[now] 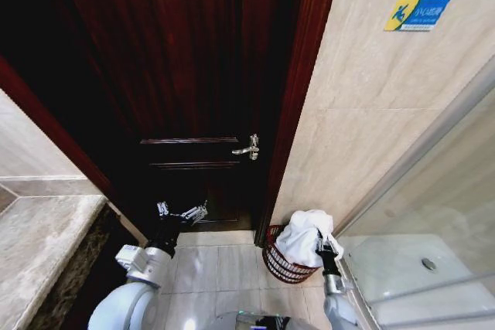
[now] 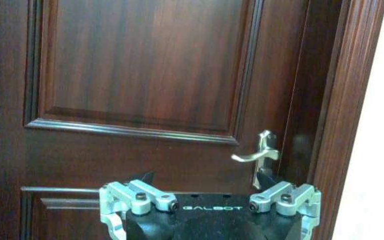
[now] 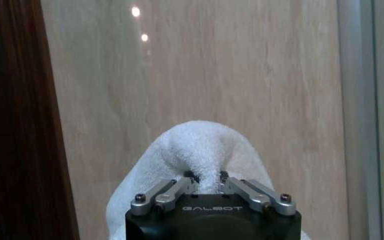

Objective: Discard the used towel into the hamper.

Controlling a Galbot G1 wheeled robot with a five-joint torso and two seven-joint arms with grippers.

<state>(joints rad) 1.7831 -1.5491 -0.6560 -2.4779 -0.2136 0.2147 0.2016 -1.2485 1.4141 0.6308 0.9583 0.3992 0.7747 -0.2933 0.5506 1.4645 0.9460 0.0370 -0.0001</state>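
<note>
The white towel (image 1: 303, 239) sits bunched in the top of the hamper (image 1: 280, 263), a small round dark reddish-brown openwork basket standing on the pale tiled floor (image 1: 216, 268) in the corner between the dark wooden door frame (image 1: 298, 106) and the beige tiled wall (image 1: 379, 106). Most of the towel rises above the hamper's rim, piled into a rounded heap. The right end effector (image 1: 328, 251) is at the towel's near side, just beside the hamper's rim; in the right wrist view its fingers (image 3: 178, 187) are drawn close together and pinch a fold of the towel (image 3: 202, 150) between them, with the cloth humped up beyond the tips against the wall. The left end effector (image 1: 182, 212) hangs well apart from the hamper, out in front of the dark wooden door (image 1: 193, 75), low down near its bottom panel; its fingers (image 1: 196, 211) are spread wide and hold nothing. In the left wrist view that end effector (image 2: 209, 210) faces the door's panelling, with the silver lever handle (image 2: 259, 152) beyond it. A glass shower screen (image 1: 433, 214) stands on the robot's right of the hamper, and a marble worktop (image 1: 39, 245) edge lies on its left. A blue and yellow sign (image 1: 418, 13) is fixed high on the wall.
</note>
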